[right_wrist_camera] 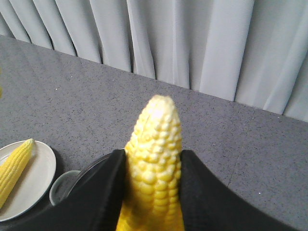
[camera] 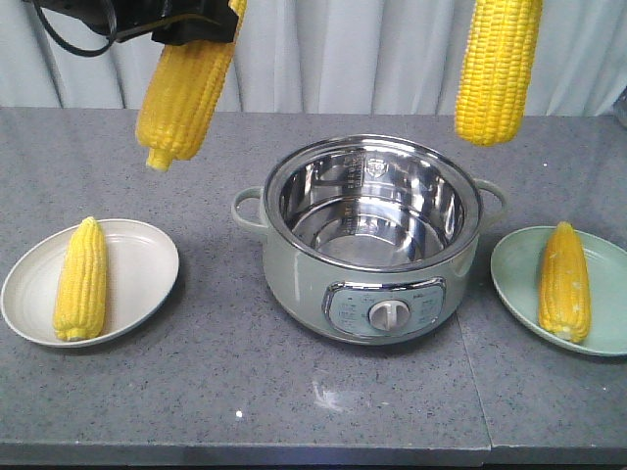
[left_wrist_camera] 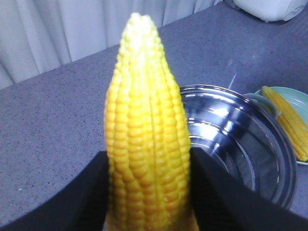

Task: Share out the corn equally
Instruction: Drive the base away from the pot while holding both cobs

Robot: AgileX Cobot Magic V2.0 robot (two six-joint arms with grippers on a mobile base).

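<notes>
Front-facing view: left hand grasps a corn cob high over the far-left worktop; right hand grasps a second cob above the pot at its right rim. Both the white plate and green plate bear one. Delivery step, seemingly; next, lower the left cob into the pot.

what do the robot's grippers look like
both plain matte black, no markings seen: the left gripper and right gripper have broad black fingers. the front view shows the left one's black housing with a looped black cable
</notes>
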